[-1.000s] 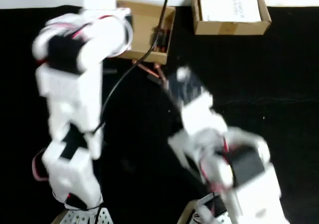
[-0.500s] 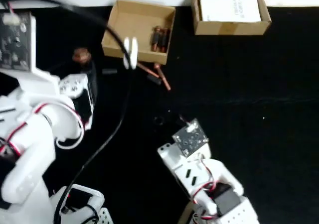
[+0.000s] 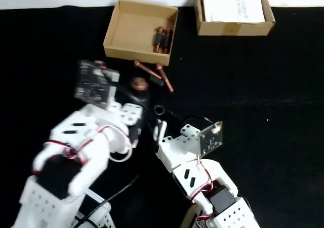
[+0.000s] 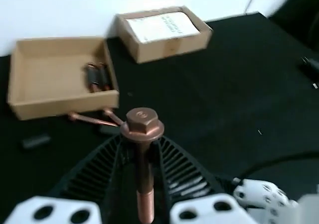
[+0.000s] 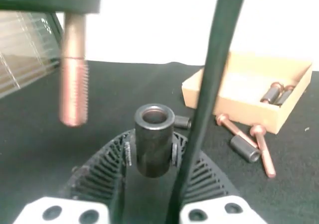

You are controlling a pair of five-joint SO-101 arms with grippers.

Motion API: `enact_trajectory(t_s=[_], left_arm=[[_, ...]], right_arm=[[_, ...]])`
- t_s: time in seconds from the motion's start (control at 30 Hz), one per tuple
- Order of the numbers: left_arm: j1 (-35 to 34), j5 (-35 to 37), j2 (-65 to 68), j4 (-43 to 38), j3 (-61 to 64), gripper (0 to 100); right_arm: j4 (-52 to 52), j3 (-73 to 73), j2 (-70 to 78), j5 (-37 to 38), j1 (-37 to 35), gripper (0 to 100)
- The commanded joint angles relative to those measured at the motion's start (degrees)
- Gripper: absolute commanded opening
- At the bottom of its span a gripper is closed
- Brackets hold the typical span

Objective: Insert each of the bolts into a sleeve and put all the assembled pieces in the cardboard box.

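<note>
The left end effector (image 4: 143, 147) is clenched on a bolt (image 4: 143, 124), held upright with the hex head on top and the shaft running down between the fingers. The right end effector (image 5: 152, 158) grasps a sleeve (image 5: 154, 134), also upright, its open bore facing up. In the right wrist view the bolt (image 5: 74, 69) hangs threaded end down beside the sleeve, apart from it and not in the bore. From above, the bolt head (image 3: 137, 83) and the sleeve's ring (image 3: 159, 110) sit near each other over the black tabletop (image 3: 263, 111), between the two arms and in front of the box (image 3: 117, 33).

The box is open and holds two assembled pieces (image 3: 162, 39) lying side by side against one wall. Just outside that wall two loose bolts (image 3: 147, 68) lie on the tabletop, their shafts angled toward each other, with a loose sleeve (image 5: 245, 148) on its side between them. Another spare sleeve (image 5: 182, 121) lies nearer the box's corner. A second box (image 3: 235, 26) with white paper inside stands well apart at the far edge. A dark cable (image 5: 209, 94) crosses close in front of the right wrist camera
</note>
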Motion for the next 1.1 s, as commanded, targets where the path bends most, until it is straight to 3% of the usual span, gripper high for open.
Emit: enact_trajectory(t_s=[0.0,0.2,0.57,1.07], left_arm=[[2.15,-0.35,-1.1,-3.87,0.31,1],[3.21,-0.35,-0.4,-3.87,-1.63,1],[3.21,0.0,14.2,-3.78,-9.8,1],[2.86,-0.26,14.55,-3.78,-3.74,1]], right_arm=[[-1.27,7.08,1.54,-0.35,-0.31,0.6],[-1.27,7.16,3.38,-0.35,-0.31,0.6],[-1.19,7.16,3.47,-0.62,-4.79,0.6],[0.92,6.81,3.12,-0.7,-4.7,0.6]])
